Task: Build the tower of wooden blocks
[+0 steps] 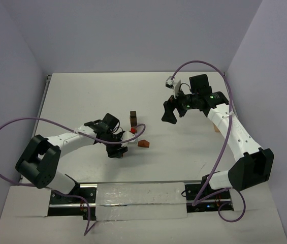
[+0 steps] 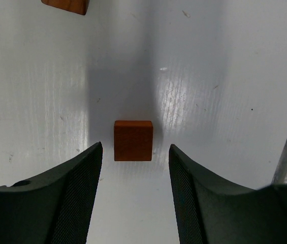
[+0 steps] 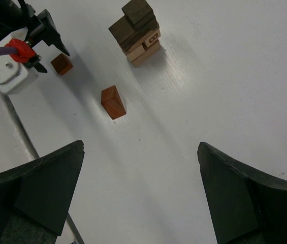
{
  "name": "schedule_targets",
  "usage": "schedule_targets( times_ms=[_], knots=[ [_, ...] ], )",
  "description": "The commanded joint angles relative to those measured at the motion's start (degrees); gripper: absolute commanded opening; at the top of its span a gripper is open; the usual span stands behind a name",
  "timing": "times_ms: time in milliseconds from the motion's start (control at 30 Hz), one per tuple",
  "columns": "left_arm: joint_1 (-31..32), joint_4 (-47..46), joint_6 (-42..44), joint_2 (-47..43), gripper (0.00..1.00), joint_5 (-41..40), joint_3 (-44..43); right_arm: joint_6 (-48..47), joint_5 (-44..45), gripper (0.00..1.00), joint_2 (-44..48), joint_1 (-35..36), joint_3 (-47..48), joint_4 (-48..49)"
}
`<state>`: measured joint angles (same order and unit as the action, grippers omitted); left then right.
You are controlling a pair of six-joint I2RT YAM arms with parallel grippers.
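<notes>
The wood block tower (image 1: pixel 133 119) stands mid-table as a short stack of tan and dark-brown blocks, and it also shows in the right wrist view (image 3: pixel 135 31). My left gripper (image 2: pixel 135 148) is open and low over the table. A reddish-brown cube (image 2: pixel 133 140) lies just between its fingertips, with gaps on both sides. In the top view the left gripper (image 1: pixel 120 151) sits near-left of the tower. A second reddish block (image 1: pixel 143 144) lies to its right and shows in the right wrist view (image 3: pixel 113 101). My right gripper (image 1: pixel 169 114) is open and empty, raised to the right of the tower.
A corner of another reddish block (image 2: pixel 66 4) shows at the top left of the left wrist view. A small tan piece (image 1: pixel 216 128) lies behind the right arm. A metal rail (image 1: pixel 133 185) runs along the near table edge. Walls close in the table.
</notes>
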<state>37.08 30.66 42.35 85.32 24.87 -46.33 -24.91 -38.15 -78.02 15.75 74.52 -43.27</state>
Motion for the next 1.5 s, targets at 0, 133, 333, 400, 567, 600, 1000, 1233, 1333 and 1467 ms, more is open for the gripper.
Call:
schedule_targets(
  times_ms=[0,133,333,400,567,600,1000,1233,1333,1467],
  knots=[
    [0.27,-3.48,-0.44,1.33,0.61,-0.43,-0.78,0.48,0.18,1.00,1.11,-0.37,0.01,1.61],
    [0.27,-4.26,-0.69,2.20,0.61,-0.44,-0.96,0.56,0.10,1.00,0.83,-0.37,0.18,1.52],
    [0.36,-5.71,-1.35,3.55,0.58,-0.65,-0.61,0.44,0.06,1.00,0.59,-0.37,0.50,1.47],
    [0.45,-5.97,-1.48,3.80,0.55,-0.70,-0.43,0.39,0.09,1.00,0.59,-0.45,0.54,1.43],
    [0.45,-6.14,-1.49,3.79,0.42,-0.51,-0.34,0.39,0.19,1.00,0.40,-0.45,0.72,1.42],
    [0.45,-6.14,-1.57,3.62,0.40,-0.44,-0.26,0.39,0.26,1.00,0.33,-0.37,0.81,1.35],
    [0.45,-0.59,-0.73,-1.37,0.14,-0.16,-3.48,0.30,0.20,1.00,0.41,-0.37,1.24,1.17],
    [0.45,11.71,-0.91,-3.83,0.09,1.04,-15.84,-0.15,0.82,1.00,-0.03,-0.46,1.68,0.81],
    [0.45,13.40,-2.97,-3.21,0.08,-0.45,-22.42,-0.40,1.41,1.00,0.06,-0.72,1.67,0.73],
    [0.45,14.60,-4.29,-1.47,0.09,-2.10,-28.90,-0.49,1.50,1.00,-0.03,-0.89,1.50,0.90]
  ],
)
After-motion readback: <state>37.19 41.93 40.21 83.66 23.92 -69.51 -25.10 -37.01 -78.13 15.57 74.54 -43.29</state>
